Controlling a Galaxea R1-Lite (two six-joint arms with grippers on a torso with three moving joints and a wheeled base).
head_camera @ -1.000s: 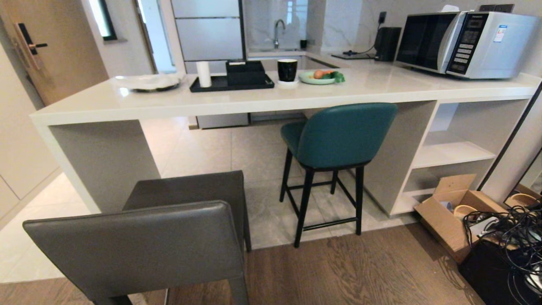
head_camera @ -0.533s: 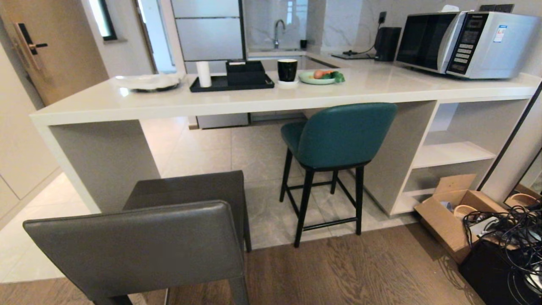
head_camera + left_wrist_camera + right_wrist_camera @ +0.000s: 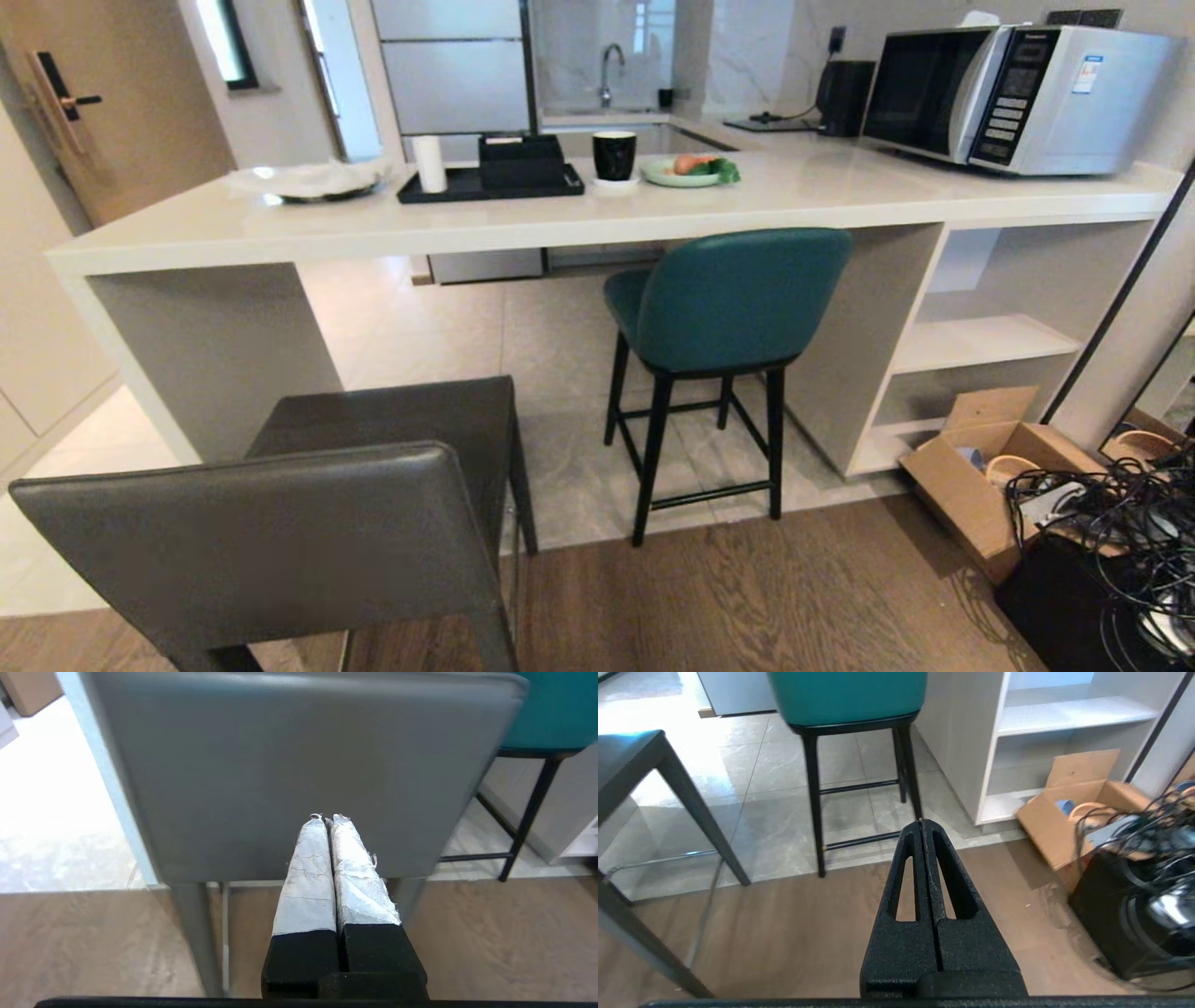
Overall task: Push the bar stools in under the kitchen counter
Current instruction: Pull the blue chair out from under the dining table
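Observation:
The dark-grey bar stool (image 3: 280, 523) stands nearest me at the front left, its low square back turned to me, out in front of the kitchen counter (image 3: 840, 196). The teal bar stool (image 3: 728, 299) stands further right, its seat partly under the slab. My left gripper (image 3: 329, 819) is shut, with its taped tips pointing at the grey stool's back (image 3: 280, 765) but still short of it. My right gripper (image 3: 923, 822) is shut and empty over the wooden floor, short of the teal stool (image 3: 850, 695). Neither gripper shows in the head view.
The counter's left side panel (image 3: 224, 355) stands just beyond the grey stool. White open shelves (image 3: 990, 341) close the right end. A cardboard box (image 3: 990, 467) and a tangle of black cables (image 3: 1111, 523) lie on the floor at right. A microwave (image 3: 1018, 93), tray, cup and plate sit on top.
The whole head view has shifted a little to the left, so the camera has moved. Both stools keep their places relative to the counter.

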